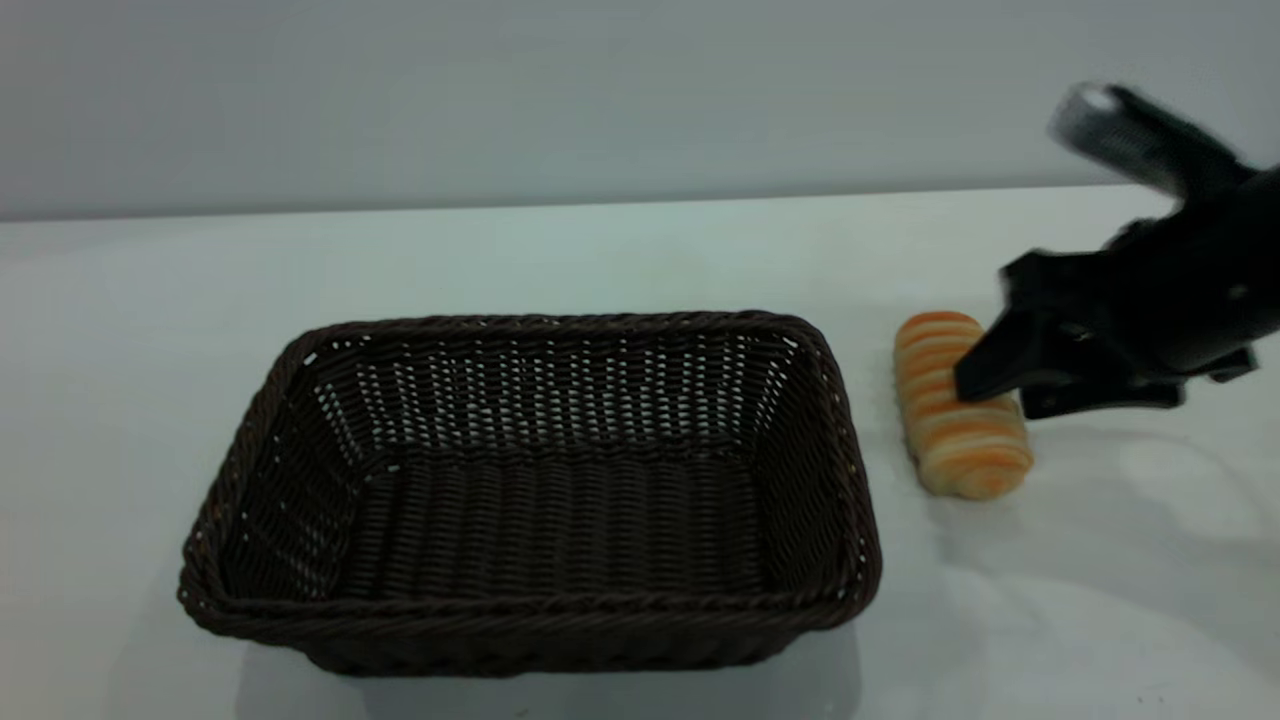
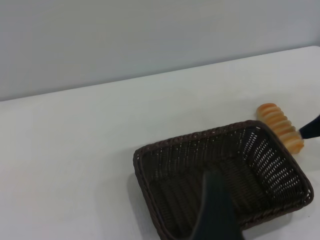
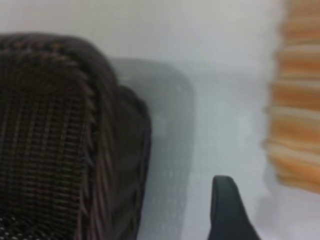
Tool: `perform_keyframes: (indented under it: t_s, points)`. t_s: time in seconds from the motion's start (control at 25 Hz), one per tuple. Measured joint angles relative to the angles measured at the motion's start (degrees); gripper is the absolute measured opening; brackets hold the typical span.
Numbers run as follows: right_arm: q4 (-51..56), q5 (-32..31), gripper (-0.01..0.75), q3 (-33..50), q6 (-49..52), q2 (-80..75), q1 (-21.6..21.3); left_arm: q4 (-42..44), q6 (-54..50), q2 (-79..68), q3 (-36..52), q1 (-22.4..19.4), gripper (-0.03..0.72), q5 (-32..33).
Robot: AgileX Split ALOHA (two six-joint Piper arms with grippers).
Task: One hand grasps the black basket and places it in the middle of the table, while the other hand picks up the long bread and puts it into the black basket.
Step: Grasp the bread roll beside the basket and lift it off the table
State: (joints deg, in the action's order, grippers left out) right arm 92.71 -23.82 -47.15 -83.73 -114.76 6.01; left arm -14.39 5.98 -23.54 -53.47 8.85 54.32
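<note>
The black basket [image 1: 530,600] stands empty on the white table [image 1: 620,260], about mid-table. The long bread [image 1: 955,440] lies on the table just right of the basket, clear of its rim. My right gripper [image 1: 998,395] is open and low at the bread's right side, one finger overlapping the bread's middle. In the right wrist view one finger [image 3: 225,210] stands on the table between the basket's corner [image 3: 100,130] and the bread [image 3: 297,110]. My left gripper [image 2: 217,212] hangs high above the basket [image 2: 165,155] and is out of the exterior view.
A plain grey wall runs behind the table's far edge [image 1: 640,200]. Bare tabletop lies left of the basket and in front of the bread. The bread also shows in the left wrist view [image 2: 280,127], with the right gripper's tip beside it.
</note>
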Motion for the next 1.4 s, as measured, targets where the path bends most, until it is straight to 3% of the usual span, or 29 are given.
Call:
perform_keyframes:
  t_s: [0.16,0.6,0.96,1.04,1.12,1.2,1.4]
  points:
    - [0.0,4.1,0.427,-2.2,-1.8,-3.1,3.0,-0.1,0.0,0.0,0.0,0.0,0.583,1.9]
    - [0.2,12.4,0.427,-4.2,-2.9,-4.6,3.2,-0.1,-0.2,0.0,0.0,0.0,0.582,2.7]
    - [1.1,10.6,0.417,-7.4,-3.3,-11.0,3.2,-1.3,-0.2,0.0,0.0,0.0,0.581,2.7]
    - [1.1,10.4,0.343,-7.6,-3.6,-11.3,3.1,-1.3,-0.2,0.0,0.0,0.0,0.581,2.7]
    - [1.1,10.3,0.183,-7.7,-4.2,-11.4,3.1,-1.3,-0.2,0.0,0.0,0.0,0.581,2.7]
    - [0.9,10.1,0.077,-7.8,-4.5,-10.9,3.1,-1.3,-0.2,0.0,0.0,0.0,0.581,2.7]
    - [-3.3,11.4,0.038,-7.5,-3.9,-5.2,3.2,-1.3,-0.2,0.0,0.0,0.0,0.581,2.7]
